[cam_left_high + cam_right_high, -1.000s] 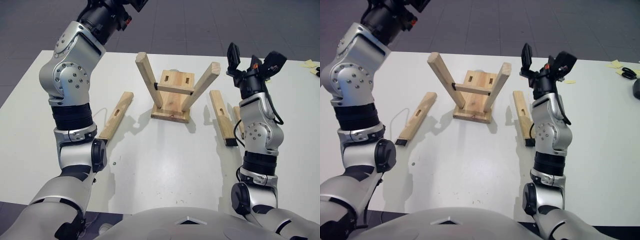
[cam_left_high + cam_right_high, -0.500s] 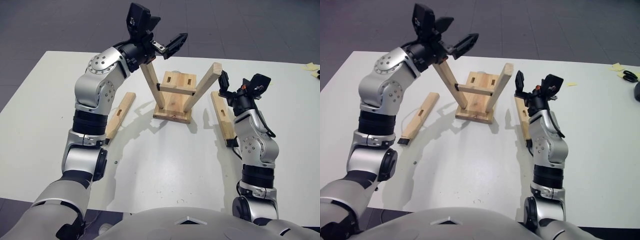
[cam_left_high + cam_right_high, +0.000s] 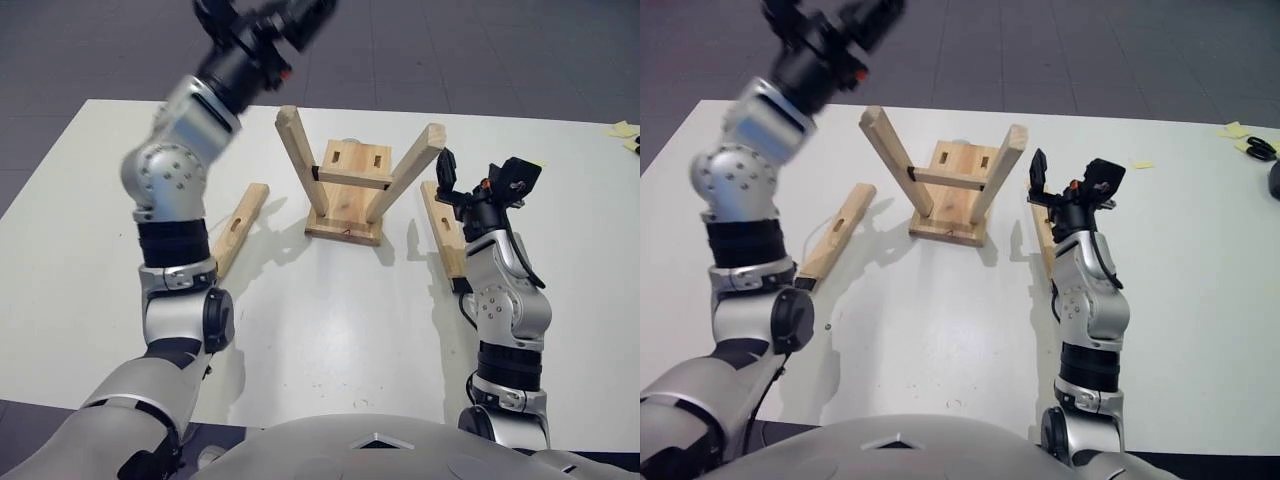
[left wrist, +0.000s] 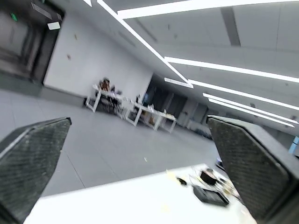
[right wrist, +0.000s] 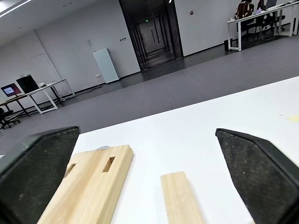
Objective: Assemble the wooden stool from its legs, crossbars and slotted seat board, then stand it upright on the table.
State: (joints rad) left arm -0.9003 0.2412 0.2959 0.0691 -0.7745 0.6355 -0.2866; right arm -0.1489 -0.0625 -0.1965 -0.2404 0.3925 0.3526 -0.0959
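The half-built stool (image 3: 350, 190) lies inverted in the middle of the desk (image 3: 330, 320). The right end effector (image 3: 482, 172) hangs wide open and empty above the right loose leg (image 3: 441, 232). The left end effector (image 4: 138, 122), also spread and empty, is high up. The right one should probably descend squarely and grip the leg mid-length, clear of its slot.
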